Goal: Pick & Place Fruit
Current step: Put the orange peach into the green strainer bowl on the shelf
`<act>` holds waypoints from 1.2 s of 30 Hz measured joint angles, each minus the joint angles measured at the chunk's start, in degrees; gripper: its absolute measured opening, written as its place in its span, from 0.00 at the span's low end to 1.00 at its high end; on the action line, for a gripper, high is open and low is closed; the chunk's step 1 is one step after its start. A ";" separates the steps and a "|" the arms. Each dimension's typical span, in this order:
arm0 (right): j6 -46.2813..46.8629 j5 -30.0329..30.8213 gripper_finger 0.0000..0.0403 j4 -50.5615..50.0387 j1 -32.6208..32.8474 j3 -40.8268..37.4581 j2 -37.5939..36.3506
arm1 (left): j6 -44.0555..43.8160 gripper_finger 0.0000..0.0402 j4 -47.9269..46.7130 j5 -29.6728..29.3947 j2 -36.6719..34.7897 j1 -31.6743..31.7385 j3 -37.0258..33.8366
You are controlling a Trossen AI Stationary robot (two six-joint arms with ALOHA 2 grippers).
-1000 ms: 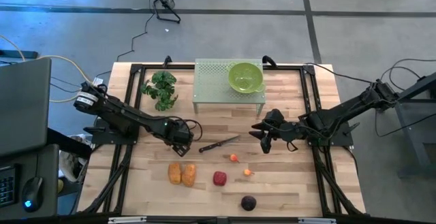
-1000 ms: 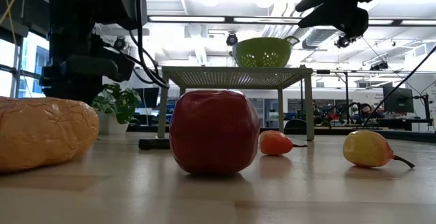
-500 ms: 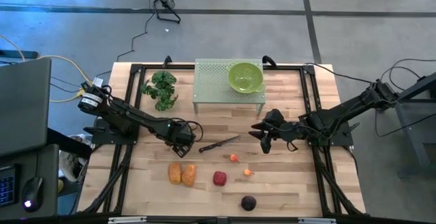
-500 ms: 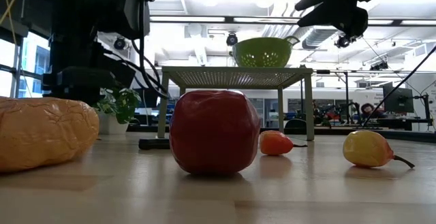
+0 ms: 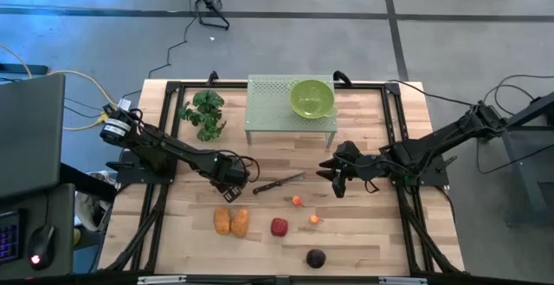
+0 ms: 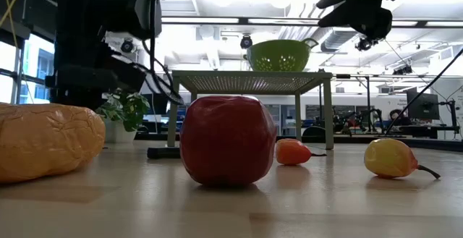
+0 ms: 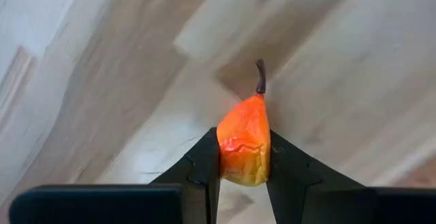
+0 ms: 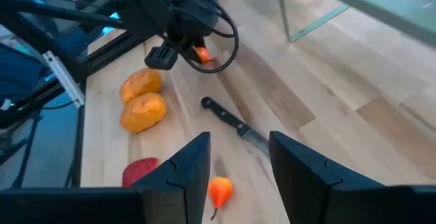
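My left gripper (image 5: pixel 230 176) (image 7: pixel 244 163) is over the table's middle left, shut on a tiny orange-red pear-like fruit (image 7: pixel 243 137), which also shows in the right wrist view (image 8: pixel 201 54). On the near part of the table lie two orange oblong pieces (image 5: pixel 231 222) (image 6: pixel 45 140), a red apple-like one (image 5: pixel 279 226) (image 6: pixel 228 140), a dark purple round one (image 5: pixel 316 257) and two tiny orange-red ones (image 5: pixel 298 202) (image 5: pixel 314 219). My right gripper (image 5: pixel 334 178) (image 8: pixel 238 173) hovers open over the middle right, touching nothing. My left gripper pinches the tiny fruit by its broad body (image 7: pixel 240 157), one finger on each side. The stem (image 7: pixel 259 77) points away from the gripper, past the fingertips. The fruit appears lifted clear of the wooden table.
A slim dark knife (image 5: pixel 279 184) (image 8: pixel 235 123) lies between the two grippers. A green colander (image 5: pixel 312 97) (image 6: pixel 281 53) stands on a pale green rack (image 5: pixel 277 112) at the far edge, and a leafy green bunch (image 5: pixel 204 113) lies at the far left.
My left gripper, with the tiny fruit, has shifted a little toward the table's right. The right arm has kept still.
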 joint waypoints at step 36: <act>-0.23 -2.39 0.36 -0.30 5.62 0.00 0.00 | 20.22 0.19 25.58 -8.03 -9.41 0.36 1.24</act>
